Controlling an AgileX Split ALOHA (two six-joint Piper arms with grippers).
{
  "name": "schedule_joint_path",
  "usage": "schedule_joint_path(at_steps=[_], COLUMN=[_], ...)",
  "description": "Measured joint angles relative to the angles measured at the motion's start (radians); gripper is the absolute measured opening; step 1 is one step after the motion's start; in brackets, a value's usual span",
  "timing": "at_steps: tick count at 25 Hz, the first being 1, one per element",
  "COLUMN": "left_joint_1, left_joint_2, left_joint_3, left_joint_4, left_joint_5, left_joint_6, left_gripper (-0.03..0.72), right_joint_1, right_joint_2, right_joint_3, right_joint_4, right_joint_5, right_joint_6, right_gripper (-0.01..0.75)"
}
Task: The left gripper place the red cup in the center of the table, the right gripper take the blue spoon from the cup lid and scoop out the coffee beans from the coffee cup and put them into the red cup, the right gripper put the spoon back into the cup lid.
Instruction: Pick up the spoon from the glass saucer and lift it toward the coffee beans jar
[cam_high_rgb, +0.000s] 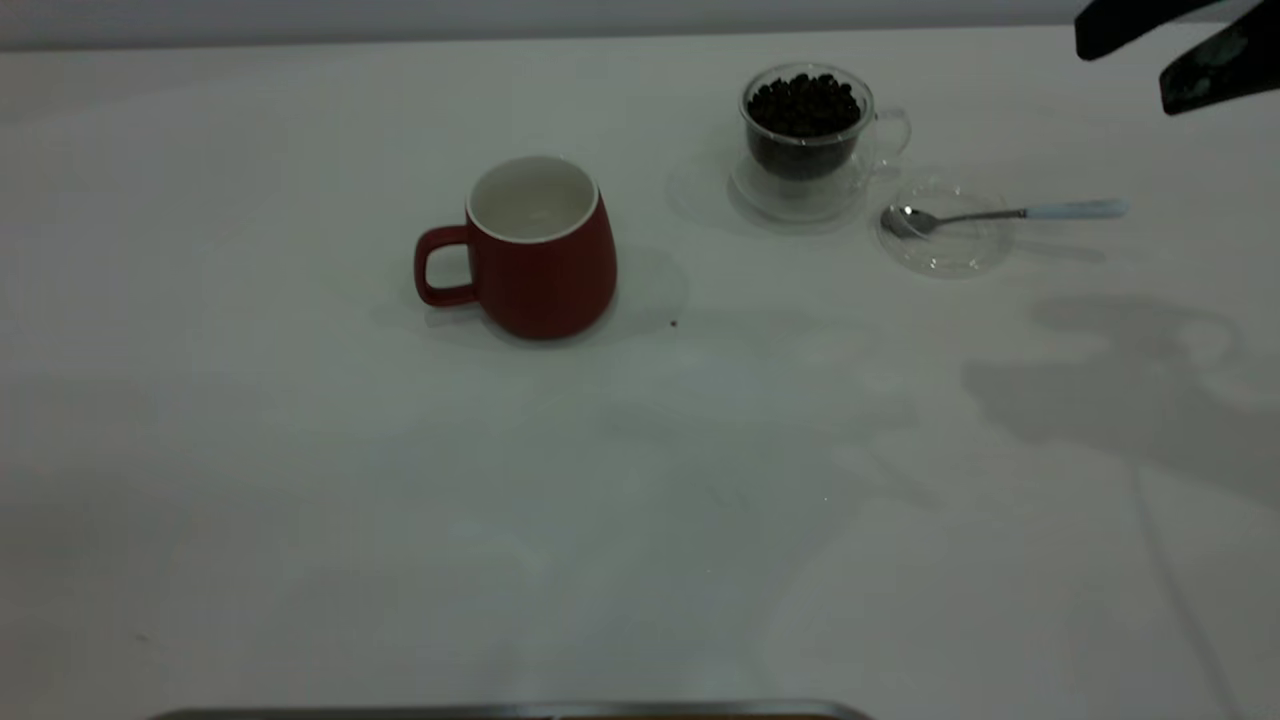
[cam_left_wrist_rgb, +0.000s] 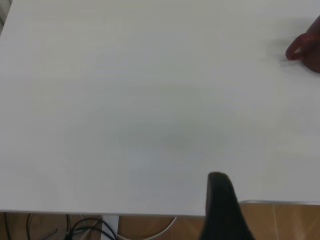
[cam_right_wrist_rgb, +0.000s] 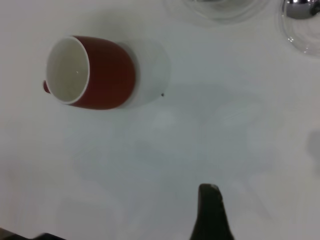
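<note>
Red cup (cam_high_rgb: 540, 250) well apart from right gripper (cam_high_rgb: 1180, 50)

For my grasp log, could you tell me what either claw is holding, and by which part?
Nothing is held: the red cup stands free on the table, and the blue spoon rests untouched on the cup lid.

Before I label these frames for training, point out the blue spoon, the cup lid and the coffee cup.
blue spoon (cam_high_rgb: 1075, 209): exterior view, on its pale handle.
cup lid (cam_high_rgb: 950, 257): exterior view, on its near rim.
coffee cup (cam_high_rgb: 806, 150): exterior view, on its glass wall.
</note>
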Motion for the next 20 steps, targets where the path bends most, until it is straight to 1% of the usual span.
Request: schedule_joint_path(at_steps=[7,12,17,20], left_joint_1=[0.0,0.0,0.0,0.0], left_joint_2=[0.0,0.0,0.0,0.0], left_joint_3=[0.0,0.0,0.0,0.0], left_joint_4=[0.0,0.0,0.0,0.0], left_joint_5=[0.0,0.0,0.0,0.0], left_joint_6=[0.0,0.0,0.0,0.0], left_gripper=[0.537,0.537,0.537,0.537], right_joint_1=[-0.086,-0.11,-0.128,-0.152], right_joint_2=[0.177,0.3,0.375,0.398], right_joint_3=[-0.016,-0.017,-0.02,-0.036], right_joint_4=[0.205,0.361,0.417,0.437], right_joint_5=[0.084,0.122,0.132,0.144], right_joint_6=[-0.206,-0.345,-0.418,-0.45], right_gripper=[0.59,0.59,0.59,0.59])
